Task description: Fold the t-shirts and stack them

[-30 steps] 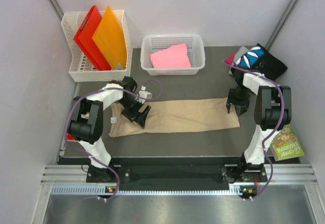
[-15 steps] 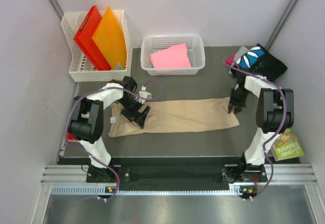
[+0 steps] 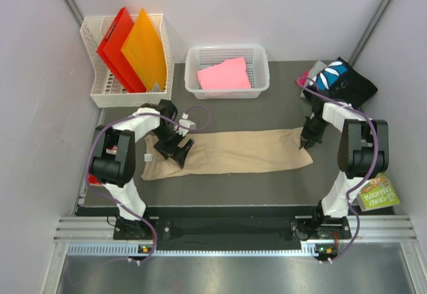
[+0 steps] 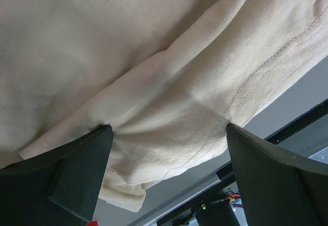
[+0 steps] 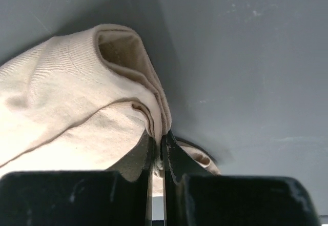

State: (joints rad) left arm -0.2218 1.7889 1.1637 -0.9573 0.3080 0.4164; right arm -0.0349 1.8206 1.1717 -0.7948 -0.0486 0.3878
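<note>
A green book lies at the table's near right edge. Past it, the tan tee lies in a long flat strip between both arms. The left jaws stand wide open over its left end, with a fold of hem between them. The right jaws are closed, pinching the cloth at its right end. Farther back, a pink tee sits in a basket. A black tee lies at the far right and two folders stand at the far left.

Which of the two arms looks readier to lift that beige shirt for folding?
Right: the right end effector is pinched shut on the tan t-shirt's end, while the left end effector sits wide open at the other end, gripping nothing.
</note>
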